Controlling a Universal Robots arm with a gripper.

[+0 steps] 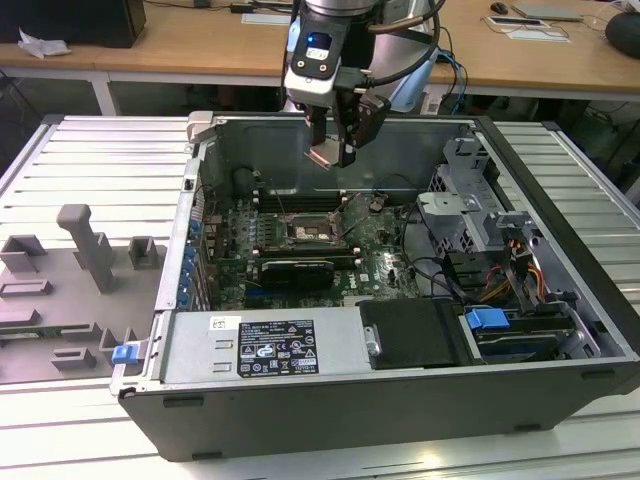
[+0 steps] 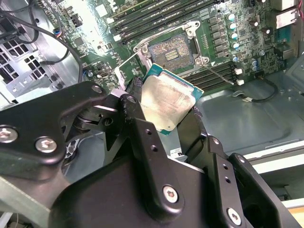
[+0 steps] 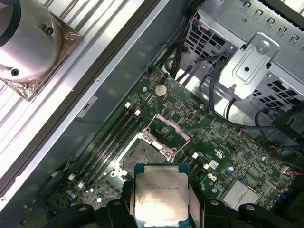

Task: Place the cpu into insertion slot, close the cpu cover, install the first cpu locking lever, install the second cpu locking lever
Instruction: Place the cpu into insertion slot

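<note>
My gripper (image 1: pixel 335 150) is shut on the cpu (image 1: pixel 325 155), a thin square chip with a pale metal top, and holds it by two opposite edges. It hangs in the air above the open computer case. In both wrist views the cpu (image 2: pixel 166 102) (image 3: pixel 161 197) sits between the black fingers (image 2: pixel 135 102). Below it on the green board lies the insertion slot (image 1: pixel 310 232) (image 2: pixel 171 50) (image 3: pixel 142 159), bare and dark inside its silver rim. The cpu cover (image 3: pixel 167 130) stands swung up at the slot's right edge. A thin wire lever (image 2: pixel 152 39) runs along the slot.
Long black memory slots (image 3: pixel 107 142) flank the socket. A silver power supply (image 1: pixel 260 345) fills the case's near side. A drive cage (image 1: pixel 470 210) and cables (image 1: pixel 430 270) are on the exterior view's right. Grey fixtures (image 1: pixel 90 250) stand on the table outside the case.
</note>
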